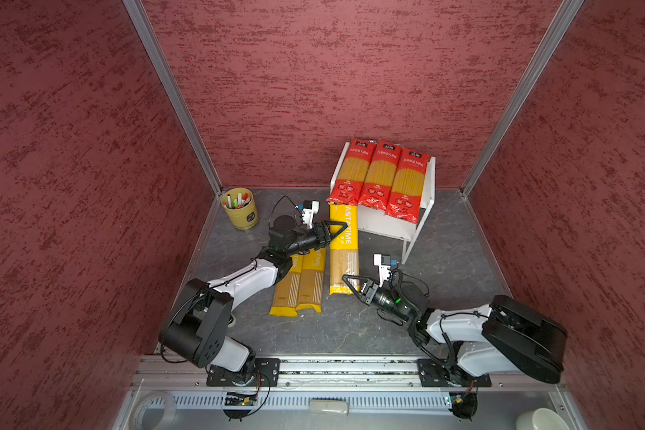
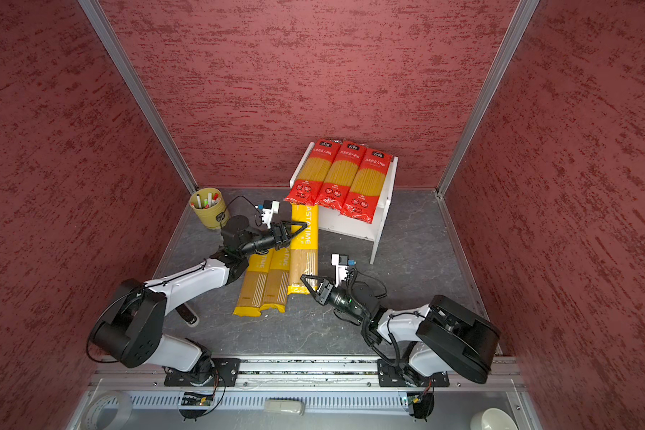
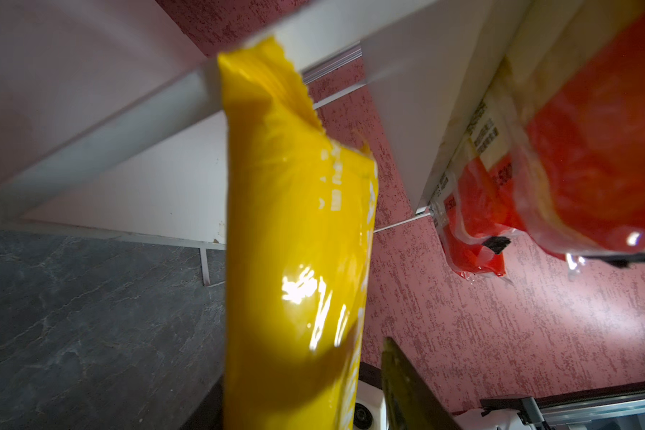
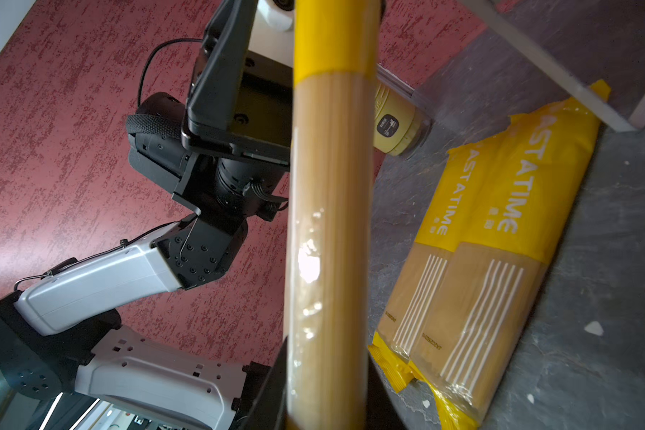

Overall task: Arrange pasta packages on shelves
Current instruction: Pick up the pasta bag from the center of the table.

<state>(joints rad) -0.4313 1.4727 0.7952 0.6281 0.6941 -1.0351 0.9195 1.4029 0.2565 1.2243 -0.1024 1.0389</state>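
Three red pasta packages point(image 1: 380, 178) lie side by side on the top board of the white shelves point(image 1: 427, 186), their near ends overhanging. One yellow pasta package point(image 1: 344, 257) point(image 4: 328, 223) is lifted off the floor. Its far end reaches the rack's front left under the red bags. My right gripper point(image 1: 350, 286) point(image 4: 328, 372) is shut on its near end. My left gripper point(image 1: 337, 231) stands open around its far part, with a gap between the bag and one finger point(image 3: 403, 383). Two more yellow packages point(image 1: 300, 286) lie together on the floor.
A yellow cup of markers point(image 1: 241, 208) stands at the back left corner. Red walls close in three sides. Beyond the front rail point(image 1: 350, 366) lie a tape roll point(image 1: 153, 409) and a white bowl point(image 1: 540, 420).
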